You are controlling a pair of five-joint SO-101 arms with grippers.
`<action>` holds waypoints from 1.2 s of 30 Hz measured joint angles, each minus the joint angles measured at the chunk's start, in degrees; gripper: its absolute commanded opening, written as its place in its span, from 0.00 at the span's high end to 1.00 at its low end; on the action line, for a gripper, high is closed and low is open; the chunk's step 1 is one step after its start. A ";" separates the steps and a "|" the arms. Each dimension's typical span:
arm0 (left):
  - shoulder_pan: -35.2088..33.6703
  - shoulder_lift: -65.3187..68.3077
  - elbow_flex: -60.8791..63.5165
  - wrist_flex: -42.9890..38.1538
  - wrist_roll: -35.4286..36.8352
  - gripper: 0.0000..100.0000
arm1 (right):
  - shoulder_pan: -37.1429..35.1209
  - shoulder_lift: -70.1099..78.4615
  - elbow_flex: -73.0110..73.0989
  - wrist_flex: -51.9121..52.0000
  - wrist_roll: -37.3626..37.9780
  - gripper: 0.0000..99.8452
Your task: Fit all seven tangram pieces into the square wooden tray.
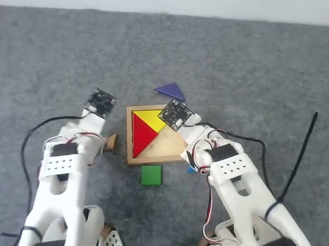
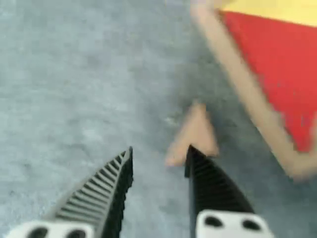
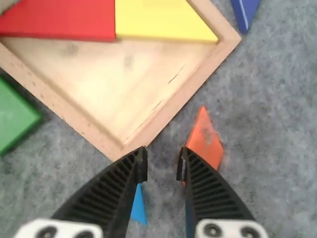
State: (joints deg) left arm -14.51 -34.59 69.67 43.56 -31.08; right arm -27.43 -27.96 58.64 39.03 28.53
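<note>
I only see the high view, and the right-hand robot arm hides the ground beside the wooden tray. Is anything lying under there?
Observer: Yes, an orange wooden piece lies on the grey carpet just outside the square wooden tray.
Operator: Is the claw holding it?
Observer: No. The right gripper is open; the orange piece sits beside one finger.
Operator: And the other claw?
Observer: The left gripper is open too, with a small tan wooden triangle at one fingertip.
</note>
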 measured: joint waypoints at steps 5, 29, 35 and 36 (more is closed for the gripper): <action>4.22 0.00 -1.85 7.91 -4.66 0.78 | 0.00 0.18 0.00 0.00 0.00 0.89; 4.84 26.02 -26.20 15.12 -6.77 0.78 | 0.00 0.62 0.00 -1.14 0.00 0.90; 4.84 30.15 -26.55 15.38 -16.26 0.78 | 0.00 0.62 0.00 -1.14 0.00 0.90; 4.84 31.38 -27.16 15.82 -16.62 0.78 | 0.00 0.62 0.00 -1.14 0.00 0.90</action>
State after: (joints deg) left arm -9.67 -3.21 42.51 59.38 -47.69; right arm -27.43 -27.34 58.64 37.89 28.53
